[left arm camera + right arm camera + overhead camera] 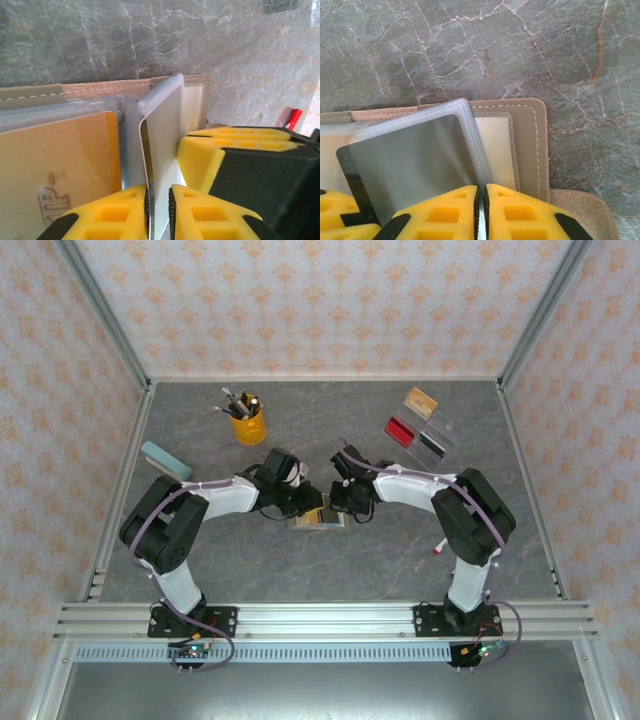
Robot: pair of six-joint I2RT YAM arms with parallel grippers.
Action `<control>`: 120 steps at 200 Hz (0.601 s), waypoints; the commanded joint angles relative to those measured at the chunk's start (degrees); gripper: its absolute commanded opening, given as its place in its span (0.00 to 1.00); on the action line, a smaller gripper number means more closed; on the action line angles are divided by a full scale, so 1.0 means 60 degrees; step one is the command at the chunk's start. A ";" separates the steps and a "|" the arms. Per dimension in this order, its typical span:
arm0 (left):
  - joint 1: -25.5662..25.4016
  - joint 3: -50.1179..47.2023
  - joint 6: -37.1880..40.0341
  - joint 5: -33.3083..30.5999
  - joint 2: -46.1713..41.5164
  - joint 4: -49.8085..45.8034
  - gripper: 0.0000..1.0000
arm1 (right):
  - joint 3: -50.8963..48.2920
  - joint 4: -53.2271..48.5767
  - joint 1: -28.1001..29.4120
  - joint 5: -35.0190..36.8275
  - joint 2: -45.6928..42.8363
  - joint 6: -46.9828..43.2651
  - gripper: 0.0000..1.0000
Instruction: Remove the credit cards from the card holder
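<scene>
The card holder (pixel 318 521) lies open on the grey table between both arms; its olive rim (pixel 196 84) (pixel 531 145) has pale stitching. My right gripper (pixel 339 506) (pixel 481 190) is shut on the edge of a clear sleeve (pixel 420 160), from whose left side a dark credit card (pixel 350 172) sticks out. My left gripper (pixel 303 506) (pixel 158 190) has narrowed to a slit on that thin card's edge (pixel 145 160). Another sleeve holds a tan-orange card (pixel 60 165). More credit cards, tan-orange (pixel 420 400) and red (pixel 401 430), lie at the back right.
A clear plastic tray (pixel 440 433) holds the cards at the back right. A yellow cup of pens (pixel 248 424) stands at the back left, with a light-blue block (pixel 165 460) near the left wall. A small red-and-white object (pixel 440 547) lies beside the right arm.
</scene>
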 commanded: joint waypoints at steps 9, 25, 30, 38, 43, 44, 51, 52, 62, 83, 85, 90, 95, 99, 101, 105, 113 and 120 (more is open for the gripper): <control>0.0027 -0.0089 0.0170 0.0569 -0.0310 0.0679 0.16 | -0.0203 -0.0679 0.0003 0.0617 0.0643 -0.0173 0.14; 0.0017 -0.0115 0.0181 0.0555 -0.0280 0.0680 0.14 | -0.0210 -0.0690 0.0003 0.0636 0.0651 -0.0164 0.14; 0.0026 -0.0115 0.0184 0.0555 -0.0259 0.0675 0.13 | -0.0196 -0.0691 0.0003 0.0632 0.0664 -0.0166 0.14; 0.0047 -0.0140 0.0210 0.0540 -0.0278 0.0635 0.12 | -0.0196 -0.0705 0.0005 0.0646 0.0658 -0.0159 0.14; 0.0043 -0.0147 0.0220 0.0515 -0.0287 0.0626 0.11 | -0.0196 -0.0706 0.0003 0.0654 0.0669 -0.0158 0.14; 0.0043 -0.0147 0.0224 0.0513 -0.0291 0.0625 0.11 | -0.0196 -0.0706 0.0003 0.0657 0.0671 -0.0158 0.14; 0.0090 -0.0186 0.0241 0.0511 -0.0307 0.0606 0.10 | -0.0196 -0.0717 0.0005 0.0682 0.0674 -0.0158 0.13; 0.0095 -0.0189 0.0242 0.0504 -0.0308 0.0600 0.10 | -0.0196 -0.0719 0.0004 0.0686 0.0673 -0.0158 0.14; 0.0126 -0.0255 0.0279 0.0496 -0.0363 0.0569 0.09 | -0.0196 -0.0760 0.0009 0.0745 0.0689 -0.0158 0.14; 0.0232 -0.0419 0.0395 0.0427 -0.0490 0.0440 0.07 | -0.0203 -0.0806 0.0004 0.0836 0.0687 -0.0144 0.13; 0.0240 -0.0443 0.0409 0.0424 -0.0498 0.0420 0.07 | -0.0201 -0.0808 0.0003 0.0847 0.0687 -0.0144 0.13; 0.0270 -0.0475 0.0442 0.0410 -0.0522 0.0384 0.06 | -0.0205 -0.0823 0.0003 0.0871 0.0687 -0.0130 0.13; 0.0297 -0.0515 0.0471 0.0396 -0.0551 0.0341 0.05 | -0.0210 -0.0837 0.0003 0.0893 0.0688 -0.0129 0.13; 0.0326 -0.0552 0.0495 0.0381 -0.0571 0.0308 0.05 | -0.0210 -0.0845 0.0003 0.0906 0.0674 -0.0129 0.13; 0.0333 -0.0575 0.0511 0.0369 -0.0584 0.0285 0.04 | -0.0210 -0.0850 0.0003 0.0916 0.0680 -0.0129 0.13; 0.0356 -0.0595 0.0554 0.0333 -0.0600 0.0220 0.04 | -0.0210 -0.0852 0.0003 0.0937 0.0673 -0.0114 0.13; 0.0377 -0.0631 0.0676 0.0209 -0.0645 0.0022 0.02 | -0.0210 -0.0867 0.0003 0.0953 0.0684 -0.0114 0.13; 0.0392 -0.0645 0.0823 0.0090 -0.0677 -0.0188 0.01 | -0.0210 -0.0889 0.0003 0.0979 0.0673 -0.0114 0.13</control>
